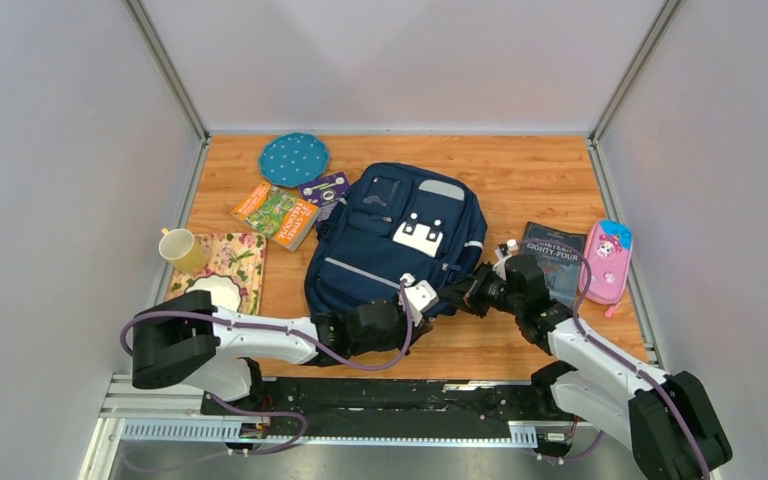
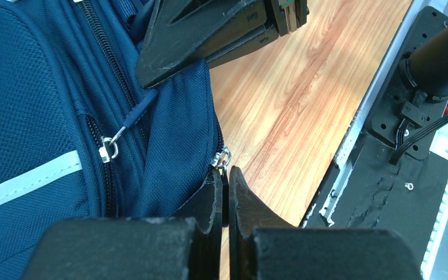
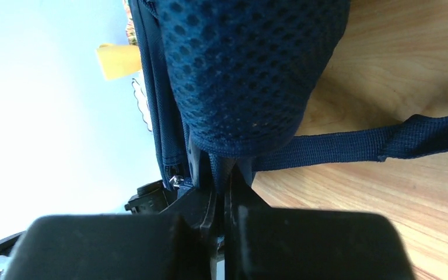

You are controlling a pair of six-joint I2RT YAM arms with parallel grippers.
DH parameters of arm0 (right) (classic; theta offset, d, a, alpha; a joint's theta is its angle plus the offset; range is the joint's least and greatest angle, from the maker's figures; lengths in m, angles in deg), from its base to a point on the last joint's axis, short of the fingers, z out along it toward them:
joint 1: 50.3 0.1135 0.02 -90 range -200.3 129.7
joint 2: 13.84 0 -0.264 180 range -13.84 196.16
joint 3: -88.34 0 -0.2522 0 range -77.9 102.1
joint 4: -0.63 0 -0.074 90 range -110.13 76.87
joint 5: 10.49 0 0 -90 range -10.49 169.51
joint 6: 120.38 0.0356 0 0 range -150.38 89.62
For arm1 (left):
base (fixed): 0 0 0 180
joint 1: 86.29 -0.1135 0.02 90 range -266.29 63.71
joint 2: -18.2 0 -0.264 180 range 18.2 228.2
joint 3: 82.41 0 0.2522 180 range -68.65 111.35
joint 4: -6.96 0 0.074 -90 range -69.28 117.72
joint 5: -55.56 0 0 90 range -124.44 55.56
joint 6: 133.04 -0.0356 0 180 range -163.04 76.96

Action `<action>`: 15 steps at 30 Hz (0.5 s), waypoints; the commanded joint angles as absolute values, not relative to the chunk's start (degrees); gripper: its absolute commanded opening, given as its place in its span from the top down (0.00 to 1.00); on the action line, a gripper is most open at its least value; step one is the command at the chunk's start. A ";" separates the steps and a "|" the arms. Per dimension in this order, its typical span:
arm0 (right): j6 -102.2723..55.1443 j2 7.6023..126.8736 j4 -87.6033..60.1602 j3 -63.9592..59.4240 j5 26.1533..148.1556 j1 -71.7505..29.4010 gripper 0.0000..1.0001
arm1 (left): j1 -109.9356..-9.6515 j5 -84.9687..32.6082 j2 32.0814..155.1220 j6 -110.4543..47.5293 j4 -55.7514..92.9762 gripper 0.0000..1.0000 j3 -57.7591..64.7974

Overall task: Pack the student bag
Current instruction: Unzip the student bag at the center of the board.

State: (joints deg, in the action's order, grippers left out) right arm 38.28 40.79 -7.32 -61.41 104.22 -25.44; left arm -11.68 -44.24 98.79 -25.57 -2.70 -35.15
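The backpack [image 1: 395,240] lies flat in the middle of the table [image 1: 520,175], pockets up. The left gripper [image 2: 226,185] is pinched on a zip pull [image 2: 224,158] at the near corner, apparently to open it. The right gripper [image 3: 224,192] is clamped on the backpack's fabric edge, likely bracing it.

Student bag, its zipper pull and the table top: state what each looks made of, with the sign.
Student bag: woven synthetic cloth, likely nylon or polyester, matte navy; the weave shows, with padded mesh in the right wrist view. Zipper pull: shiny silver metal ring. Table top: wood or wood-look laminate, with grain lines; which one cannot be told.
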 commanded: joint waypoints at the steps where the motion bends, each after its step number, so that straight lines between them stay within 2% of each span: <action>1: 32.39 40.21 -11.27 -53.94 97.45 -26.83 1.00 | -11.15 -44.90 94.58 -27.31 -2.24 1.00 -33.93; 8: 21.58 46.70 -15.67 -43.73 101.39 -35.44 1.00 | -11.15 -44.46 86.51 -25.73 4.62 1.00 -39.81; 15: 16.12 54.44 -11.83 -40.02 108.77 -40.89 1.00 | -11.15 -46.21 77.35 -23.18 11.57 1.00 -46.15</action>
